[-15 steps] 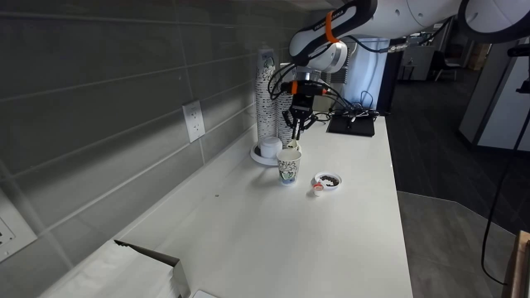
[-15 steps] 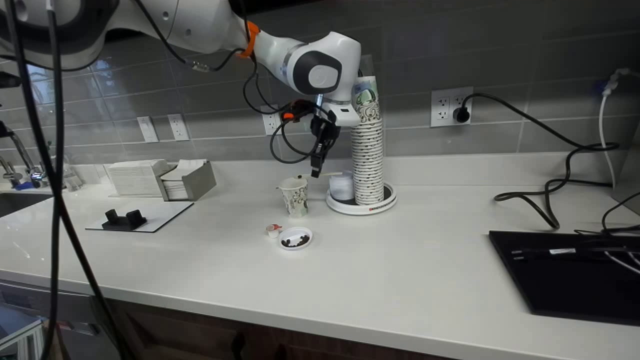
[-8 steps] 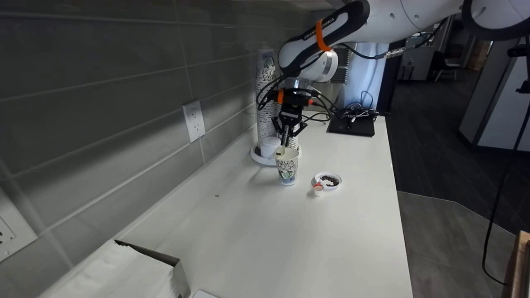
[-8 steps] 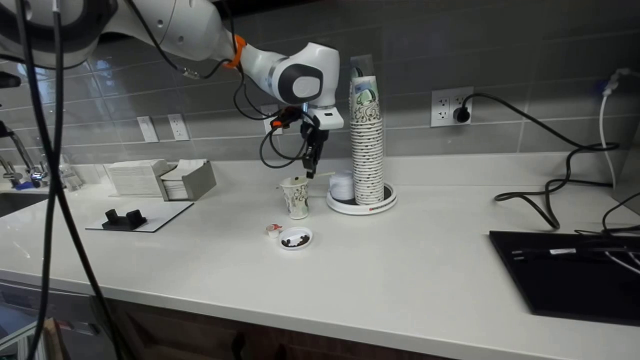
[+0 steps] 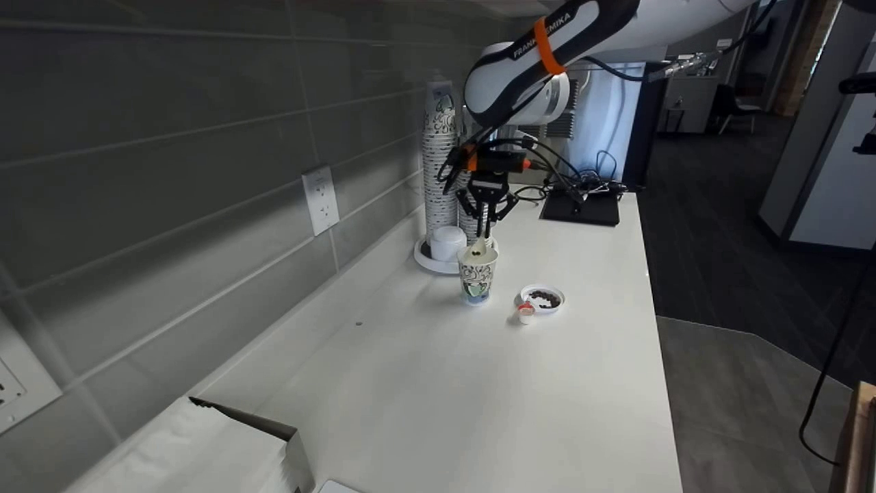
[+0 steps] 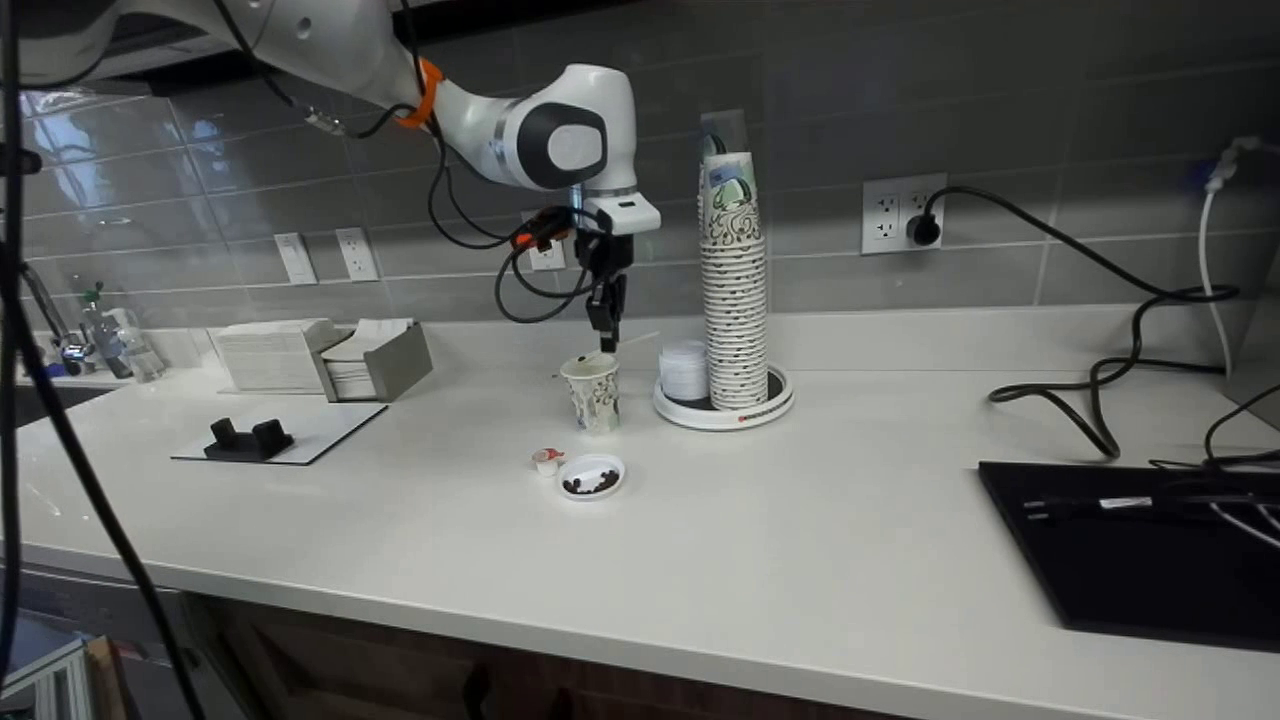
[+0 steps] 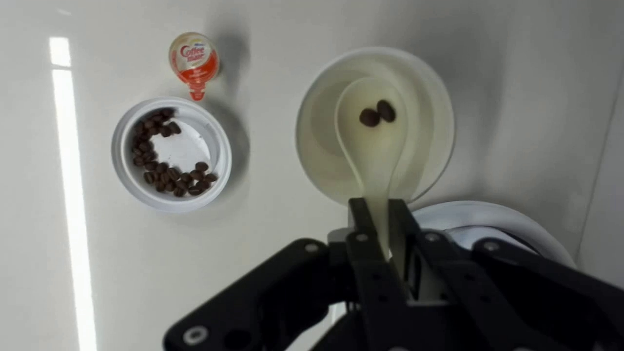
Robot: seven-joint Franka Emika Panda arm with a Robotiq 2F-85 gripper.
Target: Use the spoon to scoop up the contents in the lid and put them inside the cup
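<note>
My gripper (image 7: pixel 376 202) is shut on the handle of a pale spoon (image 7: pixel 373 151). The spoon's bowl hangs over the mouth of the cup (image 7: pixel 314 122), and two dark brown beans rest in it. In both exterior views the patterned cup (image 5: pixel 475 281) stands upright, with the gripper (image 6: pixel 608 345) just above and behind its rim. The shallow white lid (image 7: pixel 187 144) lies apart from the cup. Brown beans, the contents (image 7: pixel 174 173), lie along one side of it, leaving a bare white patch. The inside of the cup directly under the spoon's bowl is hidden.
A small creamer pod (image 7: pixel 194 56) sits beside the lid. Behind the cup, a round white dish (image 6: pixel 722 419) bears tall cup stacks (image 6: pixel 735 290) and a stack of white lids (image 6: pixel 684 370). A black board (image 6: pixel 1120 560) with cables lies farther along the counter.
The arm has shifted toward the cup, and the spoon's bowl has come from the cup's rim to over its mouth. The spoon's handle end has risen a little. Lid and creamer pod have stayed put.
</note>
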